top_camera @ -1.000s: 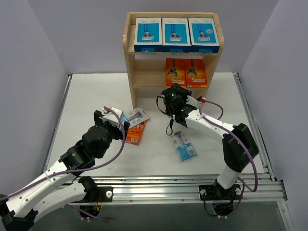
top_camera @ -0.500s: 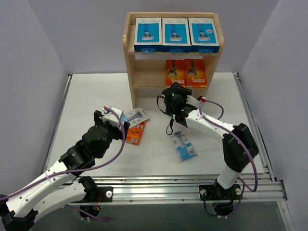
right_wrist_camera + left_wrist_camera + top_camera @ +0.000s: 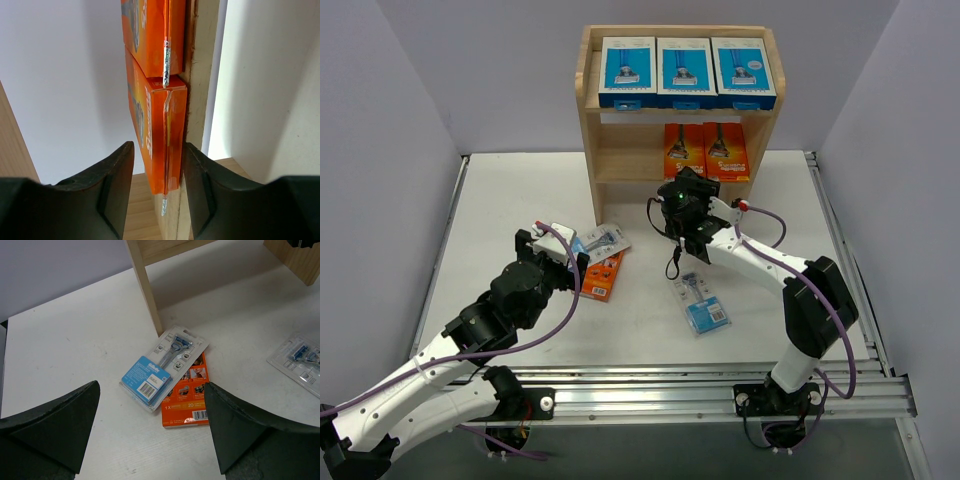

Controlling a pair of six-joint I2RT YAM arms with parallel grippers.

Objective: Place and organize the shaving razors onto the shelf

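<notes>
Though the left fingers (image 3: 50, 425) stay apart, the right fingers (image 3: 112, 190) edged wider round an orange box (image 3: 155, 135), grip unclear.

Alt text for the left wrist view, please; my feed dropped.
The open left tool hovers over a clear blister razor card lying partly across an orange razor box on the white table, beside the shelf's wooden side panel. Another blister card shows at the right edge.
</notes>
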